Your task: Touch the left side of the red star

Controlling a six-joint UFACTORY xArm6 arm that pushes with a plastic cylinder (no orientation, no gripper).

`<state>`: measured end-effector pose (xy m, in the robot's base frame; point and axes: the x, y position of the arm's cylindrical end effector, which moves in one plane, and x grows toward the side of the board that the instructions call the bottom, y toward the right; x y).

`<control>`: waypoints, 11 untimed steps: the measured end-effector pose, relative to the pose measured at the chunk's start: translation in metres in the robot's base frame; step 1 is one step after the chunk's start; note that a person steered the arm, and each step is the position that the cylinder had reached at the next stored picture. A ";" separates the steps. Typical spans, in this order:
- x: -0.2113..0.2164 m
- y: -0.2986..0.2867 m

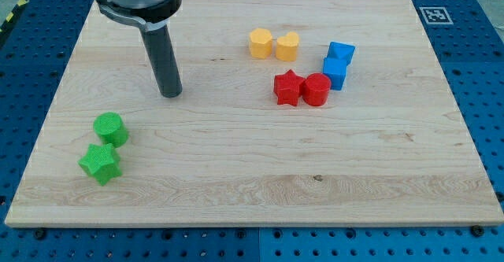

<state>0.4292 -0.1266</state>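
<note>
The red star [287, 87] lies right of the board's middle, touching a red cylinder [316, 89] on its right. My tip [171, 94] rests on the board well to the left of the red star, with bare wood between them. The rod rises from the tip toward the view's top left. The star's left side is fully in view and nothing touches it.
A yellow hexagon [261, 42] and a yellow heart-like block [287, 46] lie above the star. Two blue blocks [340, 53] [335, 72] sit right of the red cylinder. A green cylinder [110, 128] and a green star [100, 164] lie at lower left. The wooden board [252, 191] sits on a blue pegboard.
</note>
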 end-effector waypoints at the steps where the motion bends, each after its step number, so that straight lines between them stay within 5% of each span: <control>1: 0.000 0.002; 11: 0.000 0.121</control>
